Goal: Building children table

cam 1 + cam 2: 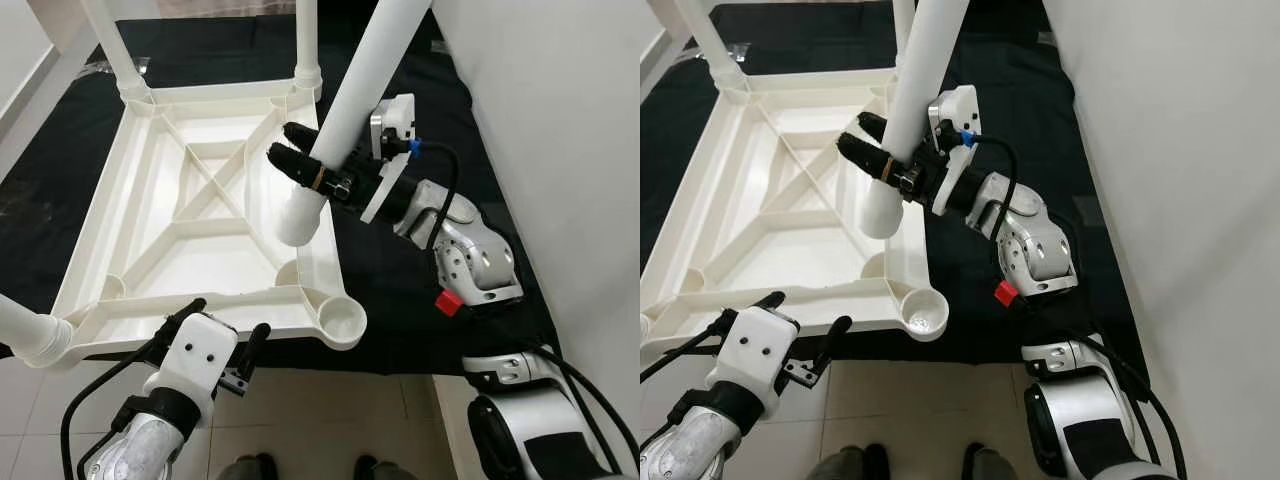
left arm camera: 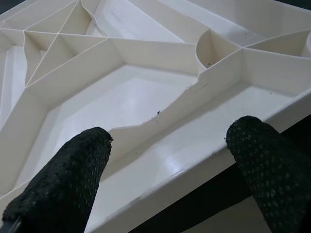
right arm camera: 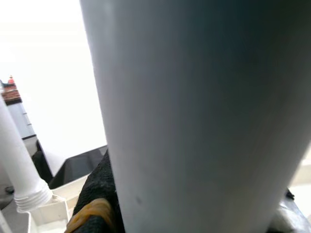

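No readable text, label, brand, number or sign appears on anything in these views.

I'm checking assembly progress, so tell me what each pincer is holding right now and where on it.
The right pincer grips a white table leg near its lower end. The left pincer is open, holding nothing, by the upturned tabletop's near edge.

Both head views are bright and evenly lit, sharp from edge to edge, with no motion blur; the white tabletop [image 1: 200, 215] shows soft shadows inside its ribs and a mild sheen on the corner socket [image 1: 342, 321]; the black cloth [image 1: 395, 290] stays dark but readable. In the left wrist view the tabletop glares slightly (a pale reflection on its near tray), while the fingertips [image 2: 63, 179] sit soft-focused. The right wrist view is backlit; the table leg [image 3: 194, 116] looms blurred and grey-shaded against a blown-out white background.
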`<state>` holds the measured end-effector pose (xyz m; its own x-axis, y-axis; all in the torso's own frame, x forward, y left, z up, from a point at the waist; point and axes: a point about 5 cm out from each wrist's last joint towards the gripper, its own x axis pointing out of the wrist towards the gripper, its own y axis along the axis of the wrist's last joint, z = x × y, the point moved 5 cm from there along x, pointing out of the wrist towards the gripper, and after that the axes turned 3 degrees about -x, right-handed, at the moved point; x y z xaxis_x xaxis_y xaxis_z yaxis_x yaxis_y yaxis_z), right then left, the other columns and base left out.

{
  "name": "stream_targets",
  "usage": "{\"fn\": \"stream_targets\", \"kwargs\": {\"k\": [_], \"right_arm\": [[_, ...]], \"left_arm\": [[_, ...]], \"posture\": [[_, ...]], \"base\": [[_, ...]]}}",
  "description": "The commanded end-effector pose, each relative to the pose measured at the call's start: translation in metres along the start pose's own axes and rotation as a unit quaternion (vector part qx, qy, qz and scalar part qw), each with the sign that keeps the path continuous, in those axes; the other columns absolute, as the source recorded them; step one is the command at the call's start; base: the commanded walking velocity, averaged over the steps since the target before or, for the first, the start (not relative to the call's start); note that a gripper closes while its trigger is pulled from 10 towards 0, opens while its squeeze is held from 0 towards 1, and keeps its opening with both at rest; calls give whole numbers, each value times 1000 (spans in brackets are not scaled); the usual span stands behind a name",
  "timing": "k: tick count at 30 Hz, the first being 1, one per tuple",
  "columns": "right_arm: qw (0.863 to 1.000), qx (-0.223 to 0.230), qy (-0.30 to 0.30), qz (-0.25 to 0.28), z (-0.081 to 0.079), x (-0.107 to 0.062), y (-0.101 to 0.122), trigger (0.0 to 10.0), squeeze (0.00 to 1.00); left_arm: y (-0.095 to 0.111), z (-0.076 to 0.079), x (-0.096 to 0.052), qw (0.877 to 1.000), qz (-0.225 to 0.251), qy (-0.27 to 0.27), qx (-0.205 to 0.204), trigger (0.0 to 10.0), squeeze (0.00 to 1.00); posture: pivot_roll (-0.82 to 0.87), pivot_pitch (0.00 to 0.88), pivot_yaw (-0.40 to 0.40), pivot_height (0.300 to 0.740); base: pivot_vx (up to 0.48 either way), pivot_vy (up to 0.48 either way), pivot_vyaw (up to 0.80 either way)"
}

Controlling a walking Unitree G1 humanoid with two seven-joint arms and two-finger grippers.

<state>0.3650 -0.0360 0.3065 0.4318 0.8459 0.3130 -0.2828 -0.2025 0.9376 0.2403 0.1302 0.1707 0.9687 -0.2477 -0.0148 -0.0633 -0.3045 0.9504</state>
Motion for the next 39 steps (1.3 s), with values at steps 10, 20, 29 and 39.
{"fn": "stream_targets", "kwargs": {"k": [10,20,29,39], "right_arm": [[994,13,-106,-1,10,-11,-15,10000,0],[982,14,-186,-26,14,-20,-28,10000,0],[978,1,-206,-29,18,-21,-26,10000,0],[978,-18,-204,-44,16,-20,-27,10000,0]], "left_arm": [[-3,-2,19,1000,8,-3,1,10000,0],[-5,-1,34,998,12,-25,-65,10000,0],[-14,3,39,996,6,-21,-92,10000,0],[-23,-10,37,997,-12,3,-78,10000,0]], "posture": [[55,203,10,740],[36,196,18,740],[29,197,22,740],[28,205,27,740]], "base": [[-178,0,77],[0,0,602],[0,-149,0],[0,74,0]]}}
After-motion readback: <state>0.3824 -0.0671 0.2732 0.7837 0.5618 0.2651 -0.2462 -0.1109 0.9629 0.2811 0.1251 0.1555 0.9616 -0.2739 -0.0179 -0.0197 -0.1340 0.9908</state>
